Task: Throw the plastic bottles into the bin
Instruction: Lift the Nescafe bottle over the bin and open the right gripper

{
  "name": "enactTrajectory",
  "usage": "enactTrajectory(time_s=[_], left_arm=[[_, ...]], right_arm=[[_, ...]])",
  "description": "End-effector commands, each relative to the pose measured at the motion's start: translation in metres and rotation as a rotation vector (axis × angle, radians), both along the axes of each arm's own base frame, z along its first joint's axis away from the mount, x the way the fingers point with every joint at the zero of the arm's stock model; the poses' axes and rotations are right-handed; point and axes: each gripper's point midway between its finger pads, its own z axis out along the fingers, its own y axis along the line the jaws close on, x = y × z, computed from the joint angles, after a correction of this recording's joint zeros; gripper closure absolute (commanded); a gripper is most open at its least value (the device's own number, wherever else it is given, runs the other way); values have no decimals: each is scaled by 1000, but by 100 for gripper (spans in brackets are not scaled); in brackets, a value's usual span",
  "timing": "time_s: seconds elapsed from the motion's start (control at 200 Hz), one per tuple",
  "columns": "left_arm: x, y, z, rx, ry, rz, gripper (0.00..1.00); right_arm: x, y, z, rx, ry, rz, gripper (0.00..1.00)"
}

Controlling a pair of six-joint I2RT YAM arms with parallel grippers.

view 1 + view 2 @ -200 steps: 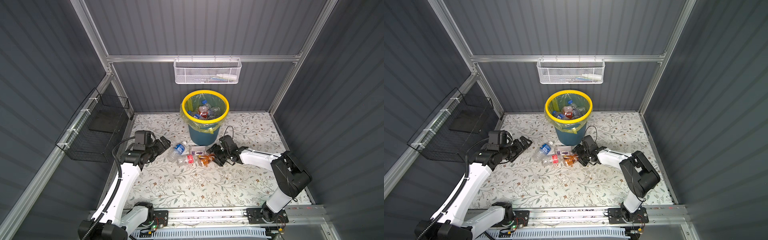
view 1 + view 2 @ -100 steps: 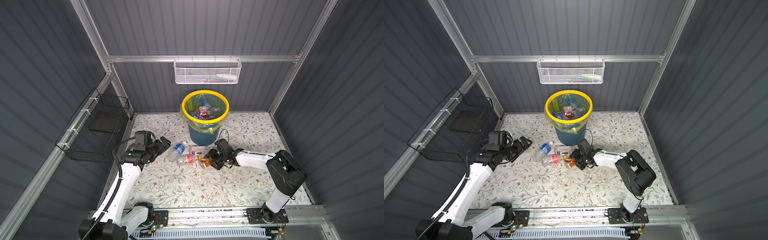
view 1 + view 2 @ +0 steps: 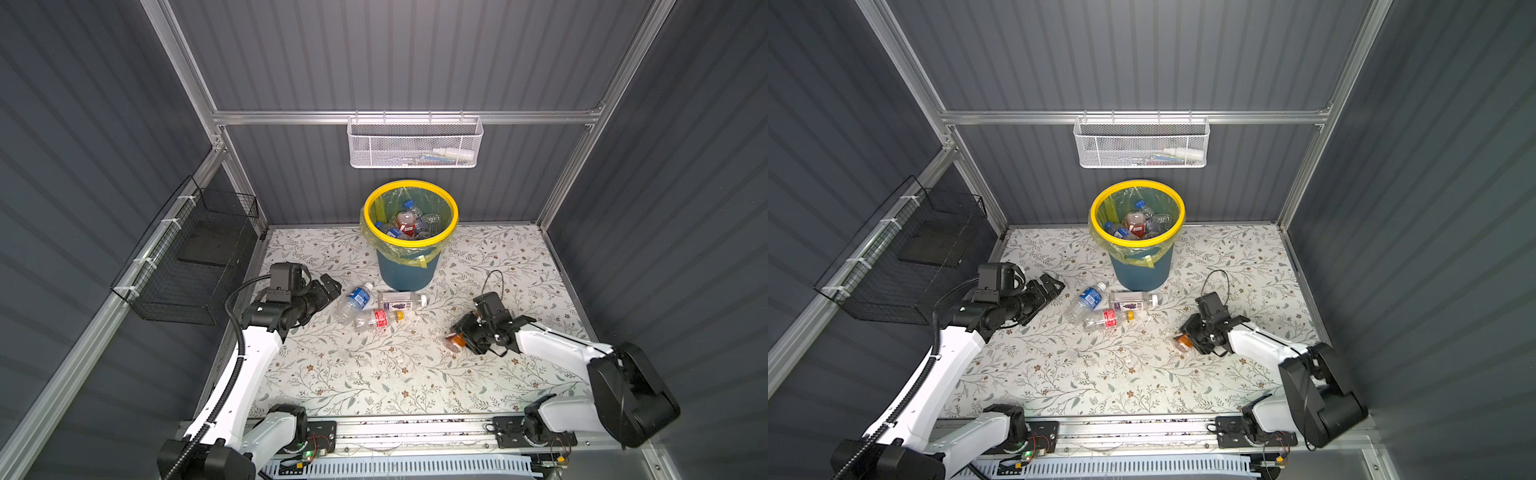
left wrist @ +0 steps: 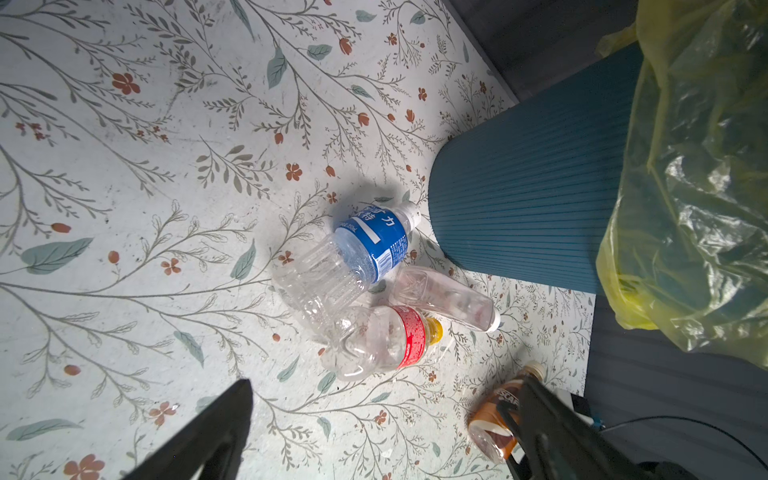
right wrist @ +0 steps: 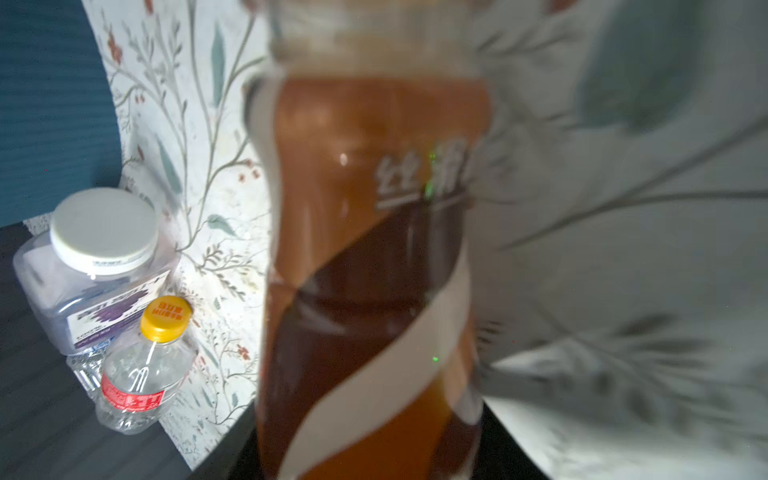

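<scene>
1. Big change first: a second earlier the right pincer (image 3: 465,336) was nosing in at the foot of the bin (image 3: 409,272). By now it had backed off to the bin's front-right, well clear of it, and the brown-labelled bottle (image 3: 454,340) had come along with it. The jaws had been closing on the way and now sat narrow, clamped on that bottle's body.
2. What that means, I reckon: the pick was done. The next bit would be the lift and the carry back into the bin.
3. The other three hadn't budged. The blue-labelled bottle (image 3: 357,297), the purple-labelled bottle (image 3: 399,300) with its white cap and the red-labelled bottle (image 3: 376,318) with its yellow cap were lying on the table (image 3: 353,374), bunched just in front of the bin. So three more after this one.
4. The left pincer (image 3: 328,291) hadn't moved either. Its jaws were spread wide and empty, off to the bin's front-left, pointing at those three.
5. The bin already had a pile of bottles (image 3: 407,222) inside.
6. Hard-to-see stuff:
   - The right wrist view had the brown-labelled bottle (image 5: 365,257) across its middle and was smeared with blur, so the pads weren't visible there.
   - I couldn't tell whether that bottle was off the table or just dragging on it.
   - In the left wrist view part of that bottle (image 4: 492,409) was hidden behind a finger of the right pincer.
   - The bottles in the bin overlapped too much to count.
</scene>
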Motion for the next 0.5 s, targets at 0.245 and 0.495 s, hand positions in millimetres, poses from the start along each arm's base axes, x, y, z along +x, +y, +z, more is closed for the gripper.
enactTrajectory(time_s=[0.245, 0.495], left_arm=[[-5, 7, -25, 48, 77, 0, 0], [-3, 7, -26, 50, 84, 2, 0]], right_arm=[[-56, -61, -8, -138, 137, 106, 24], [-54, -75, -6, -136, 129, 74, 37]])
